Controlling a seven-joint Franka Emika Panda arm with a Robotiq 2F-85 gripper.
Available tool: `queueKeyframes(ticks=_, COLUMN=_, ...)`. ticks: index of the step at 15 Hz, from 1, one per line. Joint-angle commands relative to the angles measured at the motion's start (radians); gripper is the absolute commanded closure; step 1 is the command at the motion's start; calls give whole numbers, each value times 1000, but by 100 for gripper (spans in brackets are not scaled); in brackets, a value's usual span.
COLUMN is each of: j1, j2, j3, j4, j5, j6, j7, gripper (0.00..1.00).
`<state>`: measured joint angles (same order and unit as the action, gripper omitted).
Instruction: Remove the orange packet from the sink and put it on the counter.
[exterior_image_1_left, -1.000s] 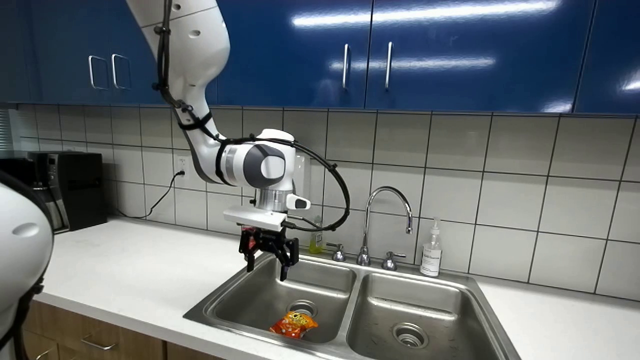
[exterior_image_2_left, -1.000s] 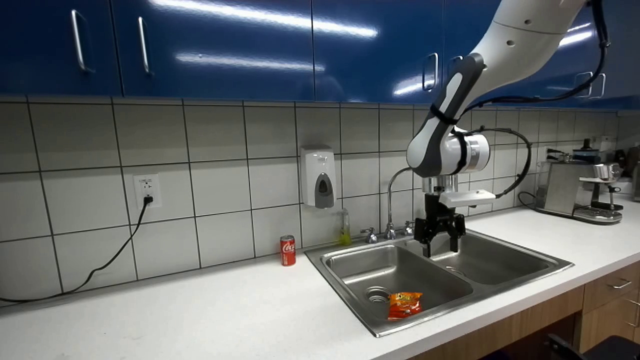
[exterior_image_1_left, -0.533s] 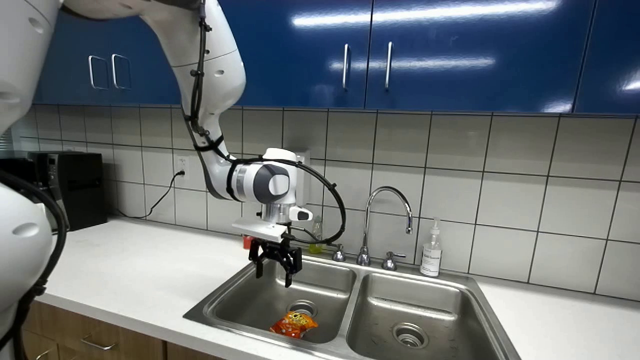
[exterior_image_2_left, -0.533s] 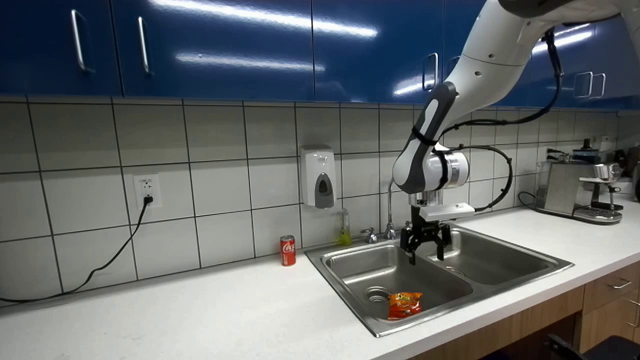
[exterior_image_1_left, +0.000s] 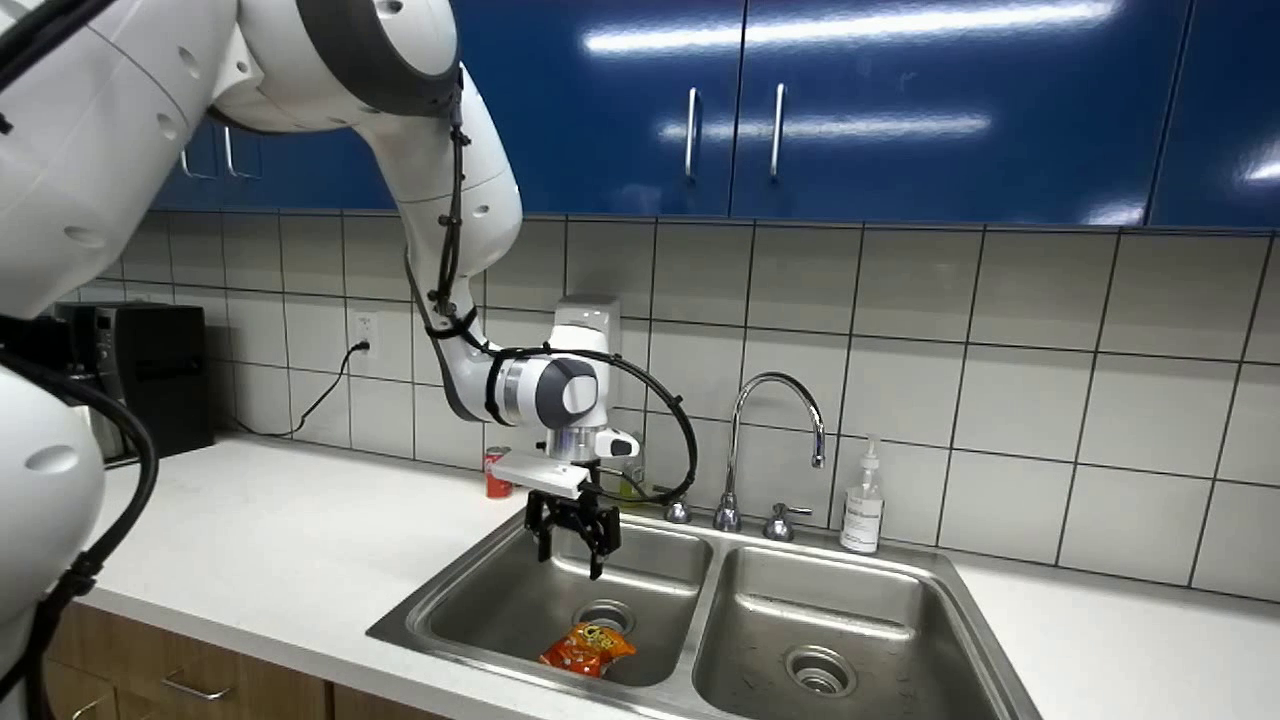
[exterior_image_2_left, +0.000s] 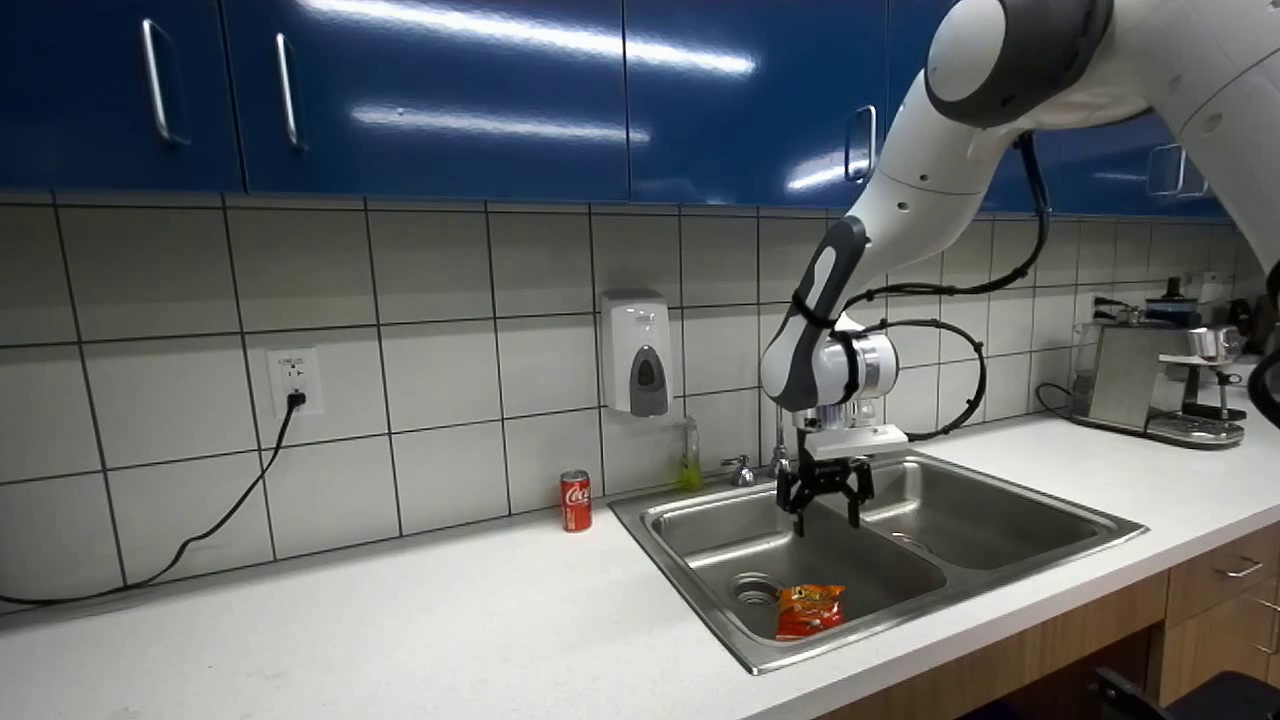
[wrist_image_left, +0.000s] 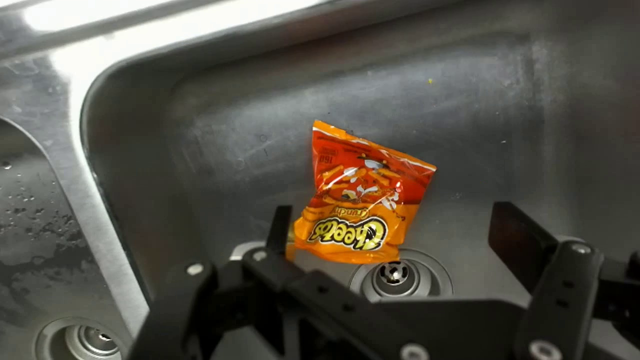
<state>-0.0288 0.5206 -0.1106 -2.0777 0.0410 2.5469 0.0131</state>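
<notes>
The orange packet (exterior_image_1_left: 588, 650) lies flat in one bowl of the sink (exterior_image_1_left: 705, 605), beside the drain. It also shows in an exterior view (exterior_image_2_left: 810, 612) and in the wrist view (wrist_image_left: 362, 200), its printed face up. My gripper (exterior_image_1_left: 570, 562) is open and empty, pointing down above the same bowl. It also shows in an exterior view (exterior_image_2_left: 827, 525), higher than the packet and on its faucet side. In the wrist view my fingers (wrist_image_left: 392, 215) are wide apart, and the packet appears between them and beyond, nearer the left finger. The white counter (exterior_image_2_left: 450, 620) surrounds the sink.
A chrome faucet (exterior_image_1_left: 732, 470) with handles stands behind the sink. A red can (exterior_image_2_left: 576, 500) stands on the counter by the wall. A yellow-green bottle (exterior_image_2_left: 690, 465) and a white pump bottle (exterior_image_1_left: 862, 510) stand at the sink's back edge. A dispenser (exterior_image_2_left: 638, 355) hangs on the wall.
My gripper has moved down and across over the bowl, rightward in an exterior view with the packet near the bottom centre, leftward in an exterior view showing the can's label. The packet has not moved.
</notes>
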Motion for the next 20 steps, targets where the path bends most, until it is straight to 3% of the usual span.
queueKeyframes(ticks=1, j1=-19, j2=101, j3=14, j4=110, j5=3, j6=-5, j7=40, gripper=0)
queueKeyframes(ticks=20, j1=-49, j2=361, j3=-2, j4=258, j5=2, j6=76, j7=68, gripper=0)
